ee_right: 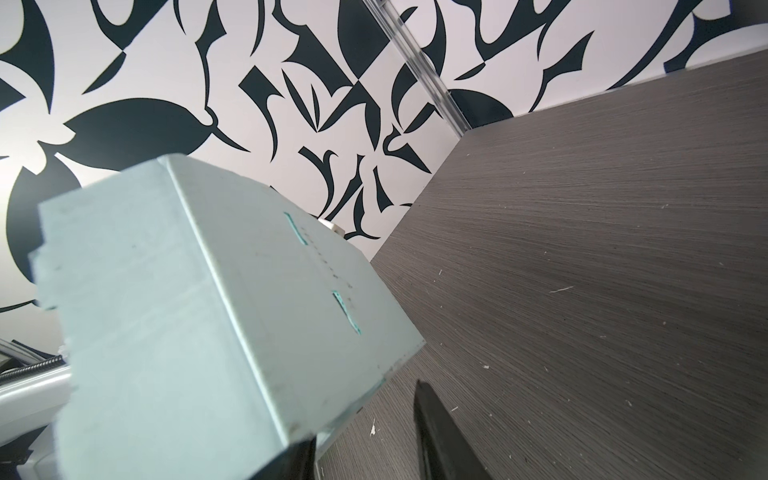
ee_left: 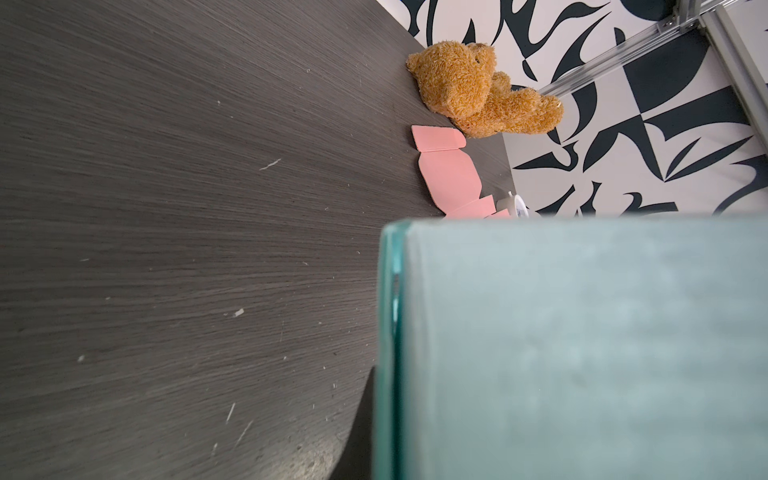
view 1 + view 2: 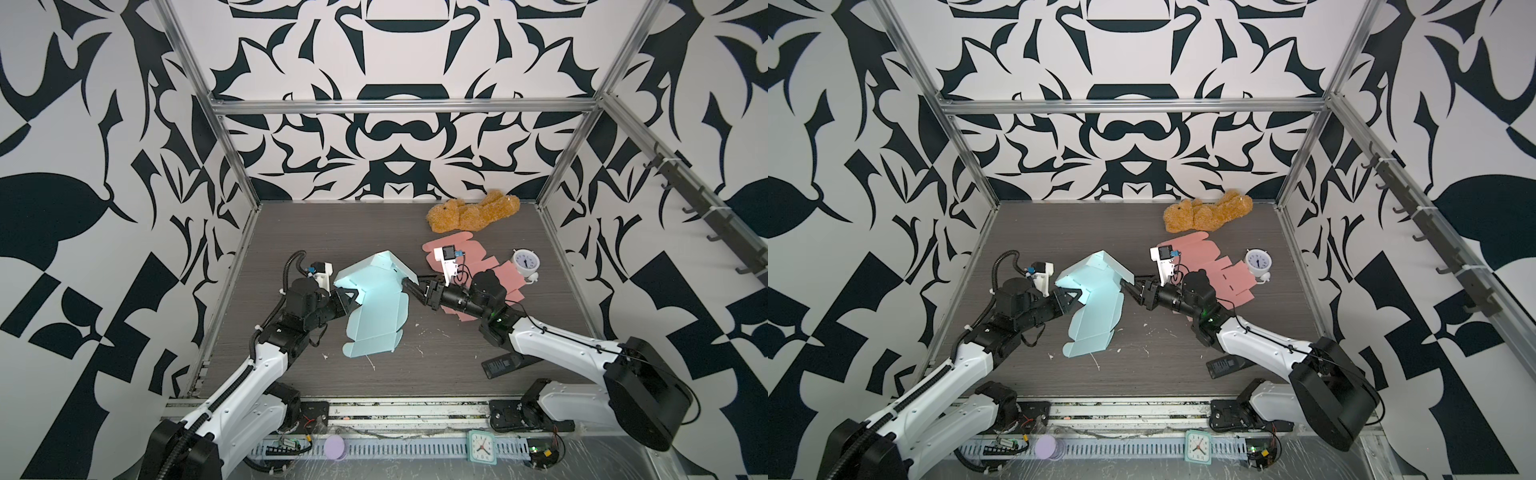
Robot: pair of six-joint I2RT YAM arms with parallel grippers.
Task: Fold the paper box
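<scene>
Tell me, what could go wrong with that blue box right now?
1. Only the left hand pinches the blue paper box, at one edge; the right hand is open beside it, so the raised folds may spring back or the sheet may sag.
2. The right arm is well above the pink flat box, close to the white clock; a wide, low swing might drag or topple them.

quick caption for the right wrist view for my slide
Partly folded pale blue paper box close against the open right hand, grey table beyond.
</scene>
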